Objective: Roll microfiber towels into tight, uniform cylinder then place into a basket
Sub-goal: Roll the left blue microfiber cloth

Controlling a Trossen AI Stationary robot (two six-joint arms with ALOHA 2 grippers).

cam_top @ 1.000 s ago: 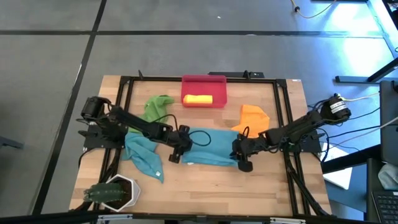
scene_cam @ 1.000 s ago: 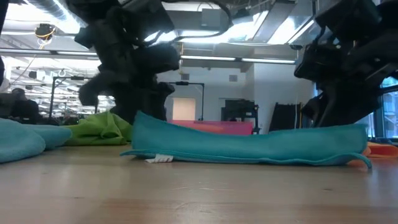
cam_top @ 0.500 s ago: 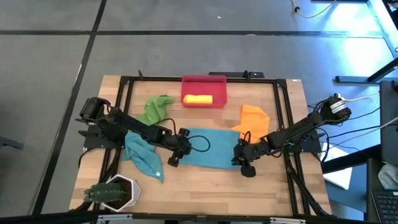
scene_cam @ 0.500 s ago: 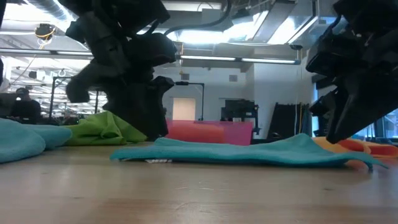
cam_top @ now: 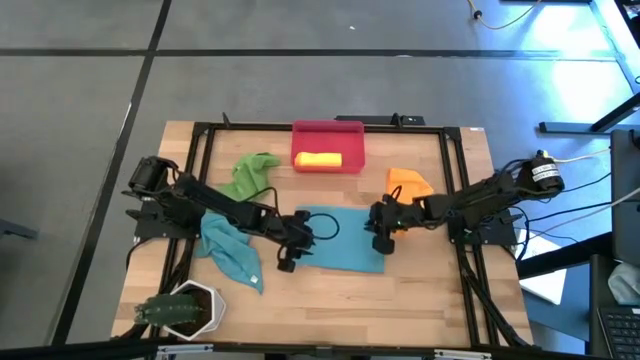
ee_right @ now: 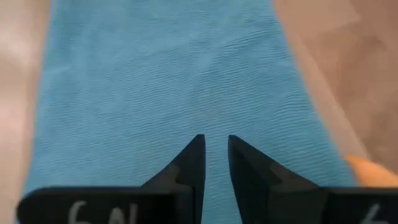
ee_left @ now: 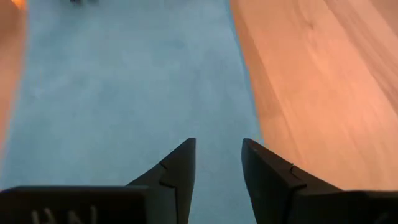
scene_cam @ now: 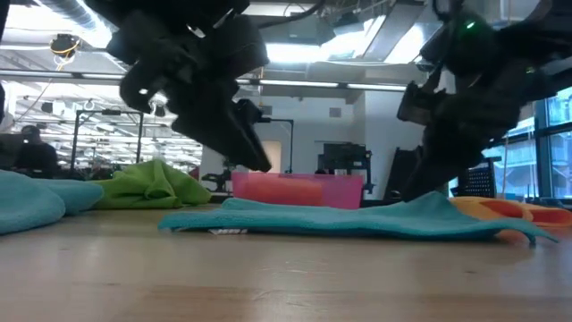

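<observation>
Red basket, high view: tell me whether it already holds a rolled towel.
Yes, a rolled yellow towel lies inside the red basket at the far edge of the table.

The pink basket (scene_cam: 298, 189) is plainly visible in the low view above the flat teal towel (scene_cam: 349, 217) and between both arms, but its contents cannot be made out clearly there, while the orange towel (scene_cam: 527, 211) beside it seems partly cut off.

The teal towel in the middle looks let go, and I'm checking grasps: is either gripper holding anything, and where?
Nothing is held. The left gripper and the right gripper hang with fingers apart over the flat teal towel, empty.
</observation>
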